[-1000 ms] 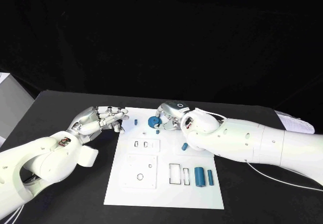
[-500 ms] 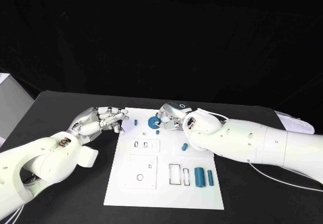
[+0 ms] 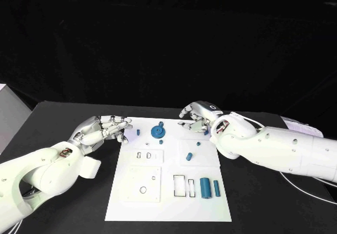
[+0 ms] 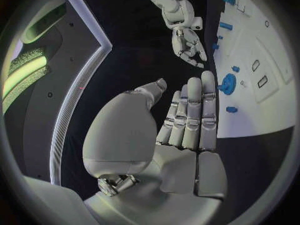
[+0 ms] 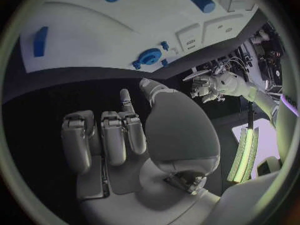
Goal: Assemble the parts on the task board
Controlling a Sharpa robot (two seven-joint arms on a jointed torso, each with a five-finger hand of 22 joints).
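Observation:
The white task board [image 3: 151,204] lies in the middle of the table. A round blue gear [image 3: 158,131] sits near its far edge, with small blue pieces [image 3: 189,156] around it and two blue cylinders [image 3: 205,187] toward the near right. My left hand [image 3: 105,129] hovers at the board's far left corner with its fingers close together, holding nothing. My right hand [image 3: 196,114] hangs over the far edge, to the right of the gear, with its fingers partly bent and holding nothing. The gear [image 4: 227,83] lies just past my left fingertips [image 4: 209,77]. It also appears beyond my right hand [image 5: 134,135], gear [image 5: 149,56].
Rectangular and round slots [image 3: 181,184] are cut in the board's near half. Black table [image 3: 267,204] surrounds the board. White papers [image 3: 302,127] lie at the far right and a pale object [image 3: 6,107] at the far left.
My right hand has drawn back to the right, off the blue gear. The gear stays on the board. My left hand has barely moved. The camera has shifted slightly.

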